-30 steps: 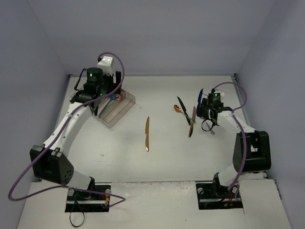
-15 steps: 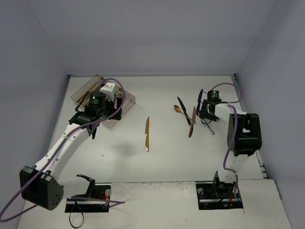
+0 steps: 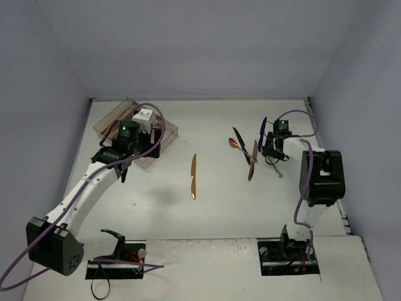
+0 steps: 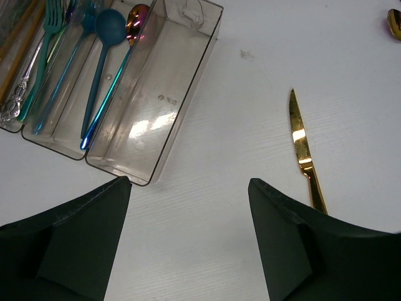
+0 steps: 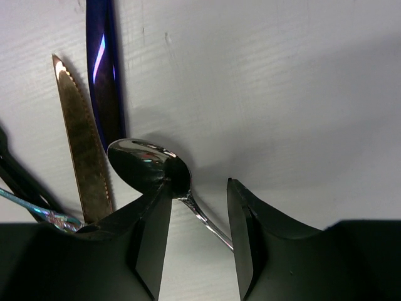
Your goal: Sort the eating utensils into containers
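Silver spoon [image 5: 149, 164] lies on the table [image 5: 282, 94] at the right, beside a copper knife [image 5: 81, 150]. The right gripper [image 5: 197, 188] straddles its neck with fingers apart and unclamped, likely to pinch there. Left gripper [image 4: 189, 185] hangs wide and empty near the tray [image 4: 199, 63], likely ready for the gold knife [image 4: 302, 150].

One camera sits high behind my bases, looking down over the whole table [image 3: 225, 207]. My left wrist camera looks down from nearer, sharing its gold knife [image 3: 193, 177] and clear tray [image 4: 182, 94]; my right wrist camera hugs a silver spoon [image 5: 150, 164].
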{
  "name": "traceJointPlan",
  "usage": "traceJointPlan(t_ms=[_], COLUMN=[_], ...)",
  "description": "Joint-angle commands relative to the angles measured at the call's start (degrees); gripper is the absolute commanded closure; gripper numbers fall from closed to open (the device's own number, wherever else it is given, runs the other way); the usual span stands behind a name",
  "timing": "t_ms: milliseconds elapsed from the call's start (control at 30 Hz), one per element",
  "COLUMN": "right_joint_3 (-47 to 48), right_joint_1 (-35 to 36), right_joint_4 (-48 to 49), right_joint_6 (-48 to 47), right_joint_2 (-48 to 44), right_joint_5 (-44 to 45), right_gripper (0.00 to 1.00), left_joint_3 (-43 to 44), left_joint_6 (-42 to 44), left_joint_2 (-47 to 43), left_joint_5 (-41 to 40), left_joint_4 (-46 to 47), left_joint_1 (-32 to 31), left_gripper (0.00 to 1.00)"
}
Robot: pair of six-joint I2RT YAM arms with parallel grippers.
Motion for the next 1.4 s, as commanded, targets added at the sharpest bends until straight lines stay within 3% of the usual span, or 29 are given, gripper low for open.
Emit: traceJointPlan(t_ms=[0, 200, 867, 1133, 1367], right_joint_3=[0.57, 0.65, -0.78, 0.59, 2.01], right_joint_1=[-0.18, -0.18, 0.08, 1.38, 3.14], right_joint_4=[-2.71, -3.50, -7.98, -8.32, -8.68], right_joint_6=[-0.63, -2.29, -3.07, -2.87, -2.65], right_joint_2=[-7.77, -10.24, -3.76, -0.69, 2.06], right_joint_5=[0.85, 0.31, 0.15, 1.94, 2.18], right_gripper=[0.61, 0.53, 0.55, 0.64, 0.84], left_joint_3=[2.41, 2.36, 2.32, 2.39, 2.23], left_joint_6=[0.61, 0.53, 0.77, 0.62, 0.65], left_joint_2=[-0.25, -0.44, -0.34, 0.19, 0.19], left_joint_5=[0.66, 0.80, 1.74, 1.98, 2.19], left_joint_4=[1.85, 2.03, 2.21, 2.23, 2.30], left_joint_1=[-0.16, -0.16, -0.16, -0.16, -0.16], left_gripper=[0.27, 0.27, 0.27, 0.27, 0.27])
